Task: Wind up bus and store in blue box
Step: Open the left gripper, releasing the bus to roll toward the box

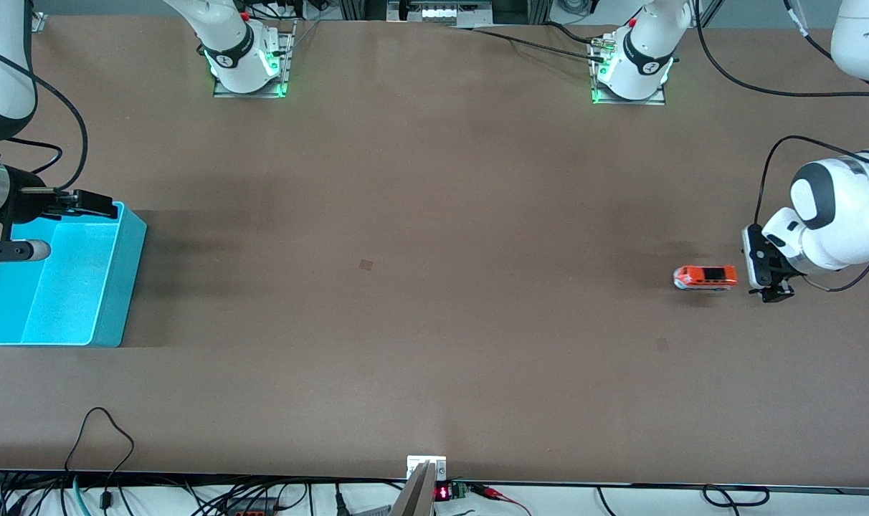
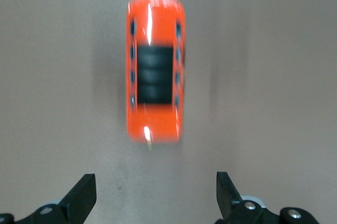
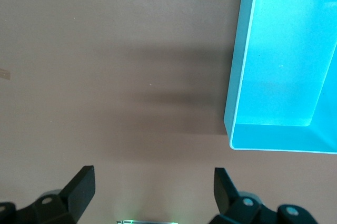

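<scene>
The orange bus (image 1: 705, 277) stands on the brown table near the left arm's end. My left gripper (image 1: 768, 281) hangs open and empty low over the table beside the bus, a short gap from it. In the left wrist view the bus (image 2: 155, 68) lies lengthwise just ahead of my open left gripper (image 2: 156, 197), apart from the fingers. The blue box (image 1: 115, 287) sits empty at the right arm's end. My right gripper (image 1: 72, 203) is open and empty, up in the air over the box's edge nearest the bases. In the right wrist view the box (image 3: 236, 81) lies off to one side of my gripper (image 3: 154, 195).
The two arm bases (image 1: 248, 68) (image 1: 632, 75) with green lights stand along the table's edge farthest from the front camera. Cables (image 1: 105, 430) and a small connector box (image 1: 426, 467) lie at the nearest edge. Bare brown tabletop (image 1: 420, 287) stretches between bus and box.
</scene>
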Motion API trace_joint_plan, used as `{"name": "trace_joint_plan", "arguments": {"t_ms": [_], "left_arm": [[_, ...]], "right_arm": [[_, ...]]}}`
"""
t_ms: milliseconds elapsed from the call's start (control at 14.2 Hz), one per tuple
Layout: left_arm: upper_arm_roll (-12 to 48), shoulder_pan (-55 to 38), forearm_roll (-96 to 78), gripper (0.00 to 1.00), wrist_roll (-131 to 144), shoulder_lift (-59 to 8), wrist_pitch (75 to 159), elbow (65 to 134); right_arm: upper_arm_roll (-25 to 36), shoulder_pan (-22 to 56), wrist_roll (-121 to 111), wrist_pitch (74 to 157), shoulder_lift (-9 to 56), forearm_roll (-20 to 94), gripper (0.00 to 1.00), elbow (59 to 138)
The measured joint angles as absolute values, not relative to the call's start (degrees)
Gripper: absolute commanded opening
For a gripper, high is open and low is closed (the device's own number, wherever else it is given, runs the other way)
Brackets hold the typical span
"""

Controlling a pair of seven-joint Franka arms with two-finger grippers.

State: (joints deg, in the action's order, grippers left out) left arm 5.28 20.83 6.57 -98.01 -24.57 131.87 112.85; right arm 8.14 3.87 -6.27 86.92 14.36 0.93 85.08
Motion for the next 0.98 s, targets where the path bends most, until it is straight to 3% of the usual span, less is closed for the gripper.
{"name": "trace_joint_plan", "arguments": {"t_ms": [492, 983], "left_arm": [[9.7, 20.1, 6.6, 1.00, -83.6, -17.0, 109.8, 106.3], [11.1, 20.1, 6.6, 1.00, -67.7, -10.4, 97.3, 100.1]], "right_arm": [[8.2, 3.9, -6.3, 86.9, 14.4, 0.9, 1.00, 85.1], [8.4, 3.8, -6.3, 86.8, 14.4, 0.9, 1.00, 85.1]]}}
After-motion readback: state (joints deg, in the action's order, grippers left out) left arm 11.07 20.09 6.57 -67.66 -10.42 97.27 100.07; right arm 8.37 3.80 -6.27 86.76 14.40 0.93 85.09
